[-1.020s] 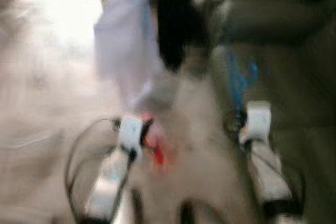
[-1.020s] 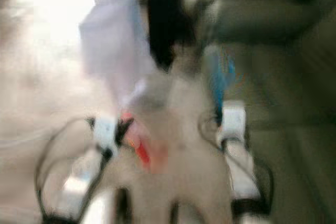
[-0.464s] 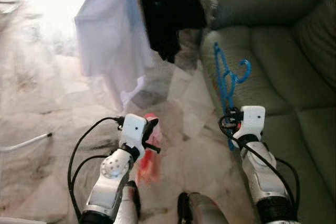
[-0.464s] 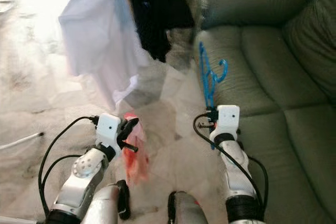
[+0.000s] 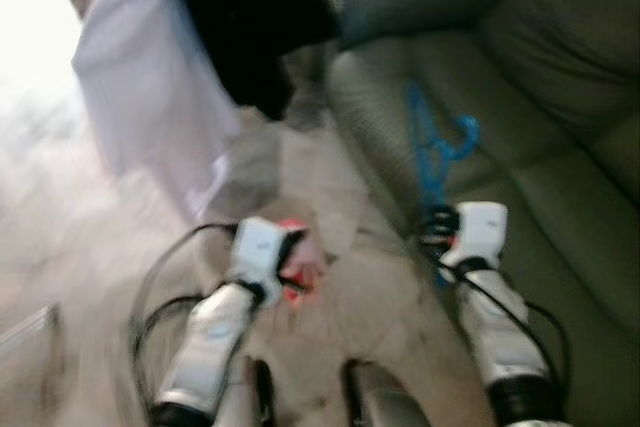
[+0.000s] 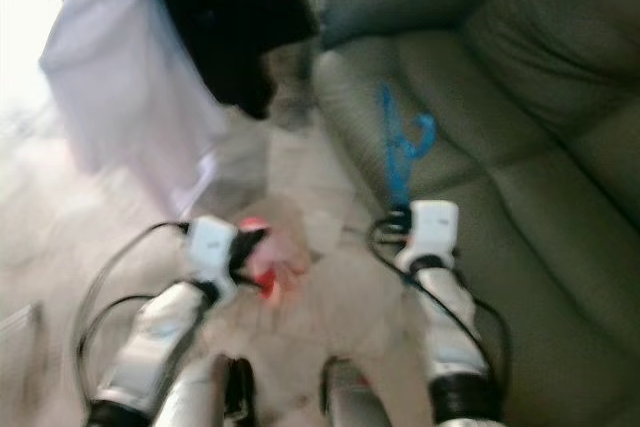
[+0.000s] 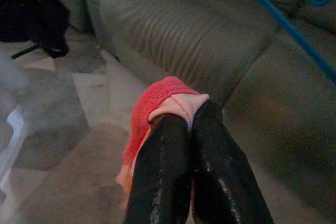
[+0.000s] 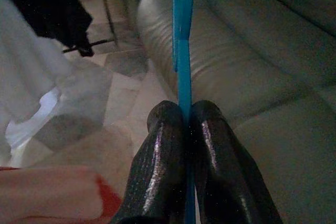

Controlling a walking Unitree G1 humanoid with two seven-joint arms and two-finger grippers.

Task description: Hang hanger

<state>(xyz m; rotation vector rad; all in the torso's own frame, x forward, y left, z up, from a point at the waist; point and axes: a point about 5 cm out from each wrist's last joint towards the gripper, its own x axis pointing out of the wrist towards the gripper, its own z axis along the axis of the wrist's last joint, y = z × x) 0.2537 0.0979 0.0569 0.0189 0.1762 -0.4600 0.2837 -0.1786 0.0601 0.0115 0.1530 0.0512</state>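
On your far left a white garment hangs down toward the pale tiled floor, and just beside it, to the right, a black garment hangs against the arm of the green sofa. Lower down, your left gripper sits over the floor with its 2 black fingers pressed together on a red and pink cloth, which bunches over the fingertips and trails below them. To the right of that, your right gripper has its 2 fingers clamped tight on the blue hanger, the thin blue bar running straight up between them. The hanger stands upright from the gripper, its hook jutting out to the right, in front of the sofa's seat cushion near the front edge. Both head views are blurred, so finer detail of the garments cannot be made out.
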